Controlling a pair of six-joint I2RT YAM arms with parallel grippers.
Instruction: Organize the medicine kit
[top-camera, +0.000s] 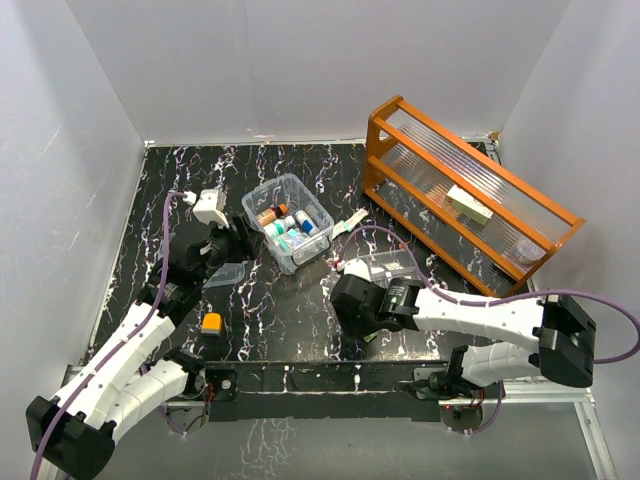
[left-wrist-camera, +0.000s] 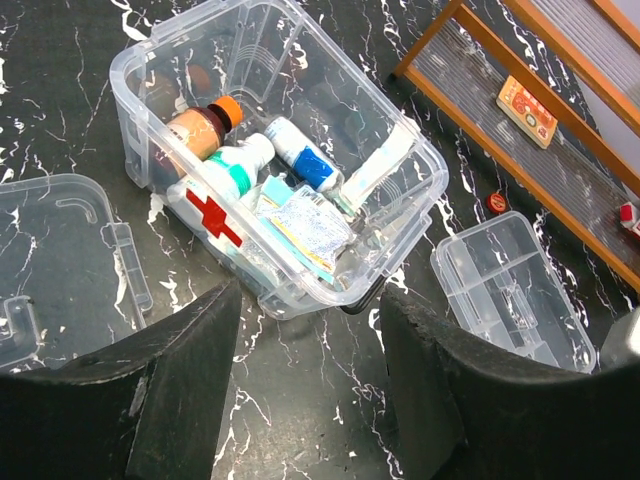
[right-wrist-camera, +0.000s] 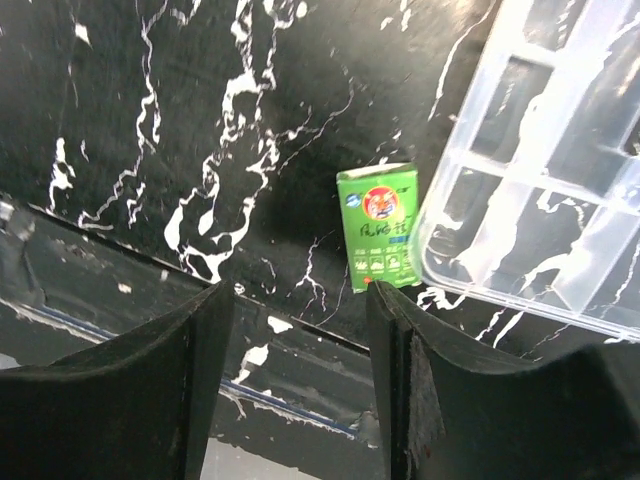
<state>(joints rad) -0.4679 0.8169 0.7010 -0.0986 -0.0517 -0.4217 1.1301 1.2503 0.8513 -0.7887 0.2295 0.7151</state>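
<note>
The medicine kit's clear box (top-camera: 288, 221) stands open mid-table, with bottles, a tube and foil packs inside, and a red cross (left-wrist-camera: 216, 220) shows on its side. Its clear lid (left-wrist-camera: 60, 262) lies flat to the left. The clear compartment tray (left-wrist-camera: 510, 292) lies to the right. My left gripper (left-wrist-camera: 310, 298) hangs open over bare table just short of the box's near corner, with nothing between its fingers. My right gripper (right-wrist-camera: 297, 290) is open too, low by the table's near edge. A small green box (right-wrist-camera: 380, 226) lies just beyond its right finger, against the tray (right-wrist-camera: 540, 200).
An orange wooden rack (top-camera: 470, 195) stands at the back right with a small box (left-wrist-camera: 527, 108) on its shelf. A small orange item (top-camera: 211, 322) lies near the left arm. A white tube (top-camera: 350, 222) and a red cap (left-wrist-camera: 497, 202) lie between box and rack.
</note>
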